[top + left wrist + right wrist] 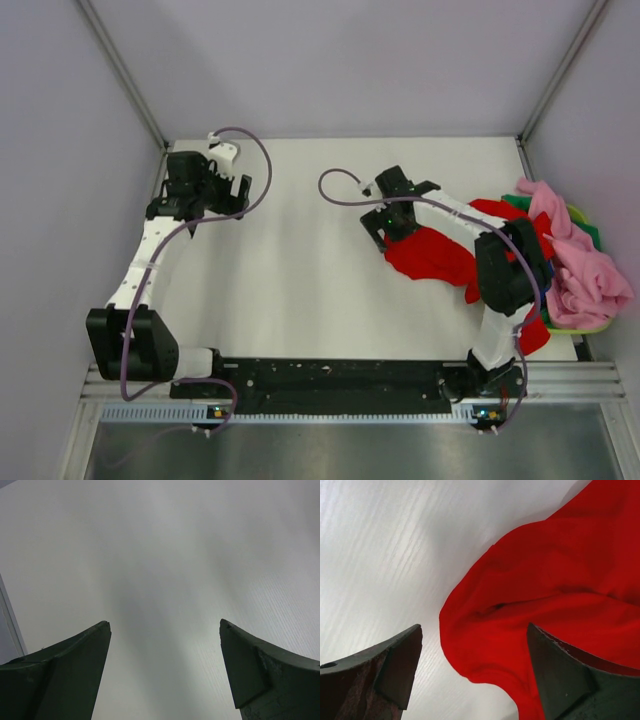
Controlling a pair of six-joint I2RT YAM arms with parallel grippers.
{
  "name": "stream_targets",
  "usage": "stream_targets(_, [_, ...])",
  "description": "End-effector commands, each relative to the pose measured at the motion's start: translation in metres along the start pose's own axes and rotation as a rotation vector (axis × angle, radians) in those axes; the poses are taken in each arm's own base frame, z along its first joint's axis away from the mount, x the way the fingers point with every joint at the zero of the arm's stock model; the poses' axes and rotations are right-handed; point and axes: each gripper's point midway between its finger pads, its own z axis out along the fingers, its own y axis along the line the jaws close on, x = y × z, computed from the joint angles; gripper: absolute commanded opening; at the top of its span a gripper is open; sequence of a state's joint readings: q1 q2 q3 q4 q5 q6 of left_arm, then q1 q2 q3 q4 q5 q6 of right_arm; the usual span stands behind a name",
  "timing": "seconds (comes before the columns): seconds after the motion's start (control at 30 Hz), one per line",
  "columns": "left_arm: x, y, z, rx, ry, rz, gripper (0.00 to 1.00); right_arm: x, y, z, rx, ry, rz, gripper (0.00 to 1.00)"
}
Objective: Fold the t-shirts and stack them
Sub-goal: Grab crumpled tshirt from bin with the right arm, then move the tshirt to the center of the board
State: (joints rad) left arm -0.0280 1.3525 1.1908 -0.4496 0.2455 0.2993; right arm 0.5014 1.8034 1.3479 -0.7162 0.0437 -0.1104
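Two grippers: both spread wide, both empty.
Left gripper [232,196]: far across the table [300,270] from the basket [592,326]; its fingers are well apart over bare white surface, with nothing between them.
Right gripper [386,236]: on the table side of the basket, fingers wide apart above the near edge of the red t-shirt [432,256]. Cloth lies under the gap, but I cannot see it pinched.
Red t-shirt: a rumpled heap on the table just beside the basket, trailing back toward its rim under the right arm.
Other t-shirts: the pink t-shirt [588,272] is piled on top of the basket, and a dark green t-shirt [590,236] peeps out beneath it on the far side.
Step in hand: likely getting the first shirt clear of the basket and spread flat. Nothing looks folded or stacked yet.
Next move: probably lower the right fingers onto the red edge, close on a single layer, and draw it away from the basket. The left arm would need to cross over and take the opposite edge.
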Motion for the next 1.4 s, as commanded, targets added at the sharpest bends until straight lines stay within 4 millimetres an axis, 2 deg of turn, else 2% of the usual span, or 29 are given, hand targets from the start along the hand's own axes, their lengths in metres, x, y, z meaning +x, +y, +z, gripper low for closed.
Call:
stream_targets(0.0, [-0.011, 0.003, -0.009, -0.02, -0.046, 0.028, 0.93, 0.005, 0.001, 0.031, 0.015, 0.041, 0.056, 0.81])
stream_targets(0.07, [-0.013, 0.004, -0.01, -0.024, -0.051, 0.028, 0.93, 0.008, 0.0, 0.038, 0.025, 0.056, 0.066, 0.75])
stream_targets(0.2, [-0.016, 0.003, -0.011, -0.017, -0.064, 0.029, 0.94, 0.005, -0.004, 0.042, 0.046, 0.047, 0.073, 0.48])
stream_targets(0.27, [-0.017, 0.003, -0.012, -0.019, -0.065, 0.031, 0.94, -0.003, -0.006, 0.038, 0.055, 0.026, 0.067, 0.26])
stream_targets(0.3, [-0.017, 0.004, -0.011, -0.022, -0.064, 0.033, 0.94, -0.009, -0.005, 0.033, 0.046, 0.012, 0.062, 0.08])
stream_targets(0.33, [-0.018, 0.005, -0.012, -0.026, -0.066, 0.035, 0.94, -0.018, -0.003, 0.027, 0.04, -0.014, 0.055, 0.0])
stream_targets(0.4, [-0.02, 0.006, -0.012, -0.031, -0.071, 0.035, 0.94, -0.041, 0.003, 0.005, 0.029, -0.087, 0.019, 0.0])
stream_targets(0.47, [-0.022, 0.007, -0.013, -0.038, -0.078, 0.037, 0.94, -0.071, 0.016, -0.026, 0.014, -0.181, -0.048, 0.0])
stream_targets(0.5, [-0.022, 0.009, -0.012, -0.046, -0.079, 0.037, 0.94, -0.091, 0.028, -0.048, -0.009, -0.246, -0.097, 0.0])
stream_targets(0.53, [-0.024, 0.012, -0.013, -0.062, -0.082, 0.033, 0.94, -0.113, 0.043, -0.078, -0.042, -0.335, -0.162, 0.0])
stream_targets(0.57, [-0.024, 0.016, -0.012, -0.083, -0.079, 0.032, 0.94, -0.136, 0.058, -0.112, -0.084, -0.433, -0.215, 0.0])
stream_targets(0.63, [-0.028, 0.026, -0.013, -0.138, -0.08, 0.02, 0.95, -0.169, 0.095, -0.181, -0.182, -0.623, -0.344, 0.0])
stream_targets(0.67, [-0.028, 0.033, -0.014, -0.17, -0.076, 0.011, 0.95, -0.177, 0.124, -0.22, -0.275, -0.722, -0.423, 0.0])
stream_targets(0.7, [-0.029, 0.037, -0.015, -0.194, -0.077, 0.007, 0.96, -0.185, 0.143, -0.261, -0.349, -0.823, -0.481, 0.0])
stream_targets(0.8, [-0.033, 0.051, -0.021, -0.264, -0.086, -0.016, 0.98, -0.19, 0.185, -0.391, -0.619, -1.135, -0.604, 0.0])
stream_targets(0.83, [-0.033, 0.055, -0.023, -0.286, -0.087, -0.021, 0.98, -0.186, 0.192, -0.429, -0.695, -1.224, -0.623, 0.0])
stream_targets(0.9, [-0.032, 0.066, -0.028, -0.35, -0.088, -0.039, 0.99, -0.185, 0.192, -0.491, -0.749, -1.418, -0.624, 0.0])
stream_targets(0.97, [-0.033, 0.07, -0.032, -0.377, -0.09, -0.04, 0.99, -0.192, 0.179, -0.523, -0.705, -1.542, -0.557, 0.0])
stream_targets(1.0, [-0.03, 0.082, -0.038, -0.417, -0.085, -0.055, 0.99, -0.202, 0.169, -0.525, -0.661, -1.559, -0.489, 0.0])
stream_targets(1.07, [-0.034, 0.089, -0.047, -0.449, -0.098, -0.052, 0.99, -0.222, 0.15, -0.507, -0.582, -1.534, -0.365, 0.0])
stream_targets(1.13, [-0.038, 0.093, -0.055, -0.476, -0.114, -0.037, 0.99, -0.238, 0.135, -0.465, -0.57, -1.434, -0.251, 0.0])
stream_targets(1.17, [-0.041, 0.096, -0.059, -0.491, -0.124, -0.03, 0.99, -0.247, 0.124, -0.439, -0.565, -1.372, -0.185, 0.0])
stream_targets(1.23, [-0.043, 0.1, -0.063, -0.515, -0.124, -0.008, 0.99, -0.258, 0.094, -0.371, -0.551, -1.223, -0.026, 0.0])
stream_targets(1.37, [-0.039, 0.106, -0.062, -0.537, -0.093, 0.026, 0.99, -0.256, 0.034, -0.241, -0.443, -0.98, 0.199, 0.0])
